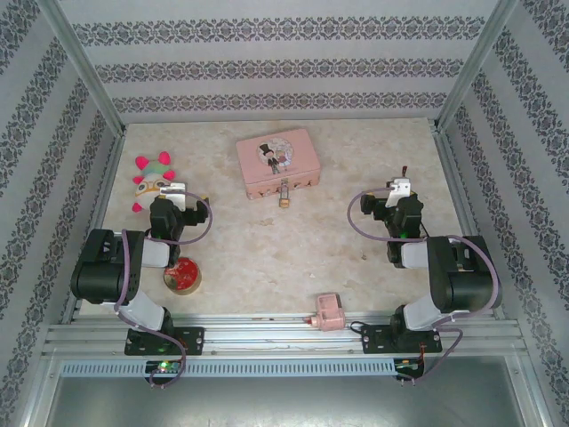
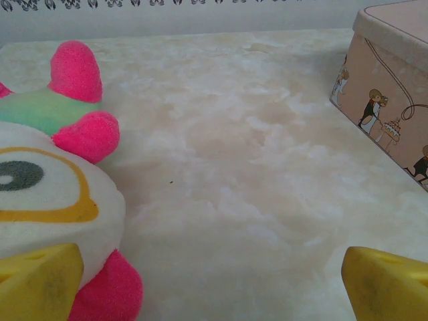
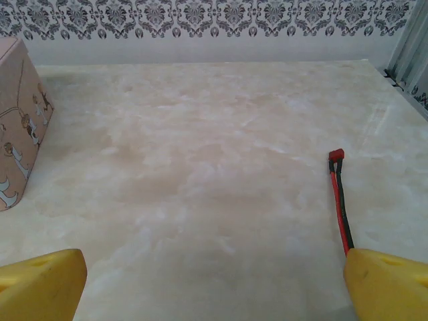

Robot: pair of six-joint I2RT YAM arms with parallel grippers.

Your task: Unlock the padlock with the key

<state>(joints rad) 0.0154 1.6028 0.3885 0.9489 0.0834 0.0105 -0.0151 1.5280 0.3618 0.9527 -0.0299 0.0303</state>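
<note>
From above and behind the arm bases (image 1: 164,341), we look down on the whole table (image 1: 293,258). Behind the left gripper (image 2: 212,287) we sit low and close to the tabletop, facing the far wall (image 2: 200,17) beside a plush toy (image 2: 47,180). Behind the right gripper (image 3: 214,287) we face likewise. All three views share the pink tin box (image 1: 276,163).

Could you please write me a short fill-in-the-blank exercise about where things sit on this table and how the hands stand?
1. The plush toy lies to the ___ of the box.
2. The ___ hangs at the box's front.
3. The left hand and right hand both stand ___.
Missing words: left; padlock; open.
</note>
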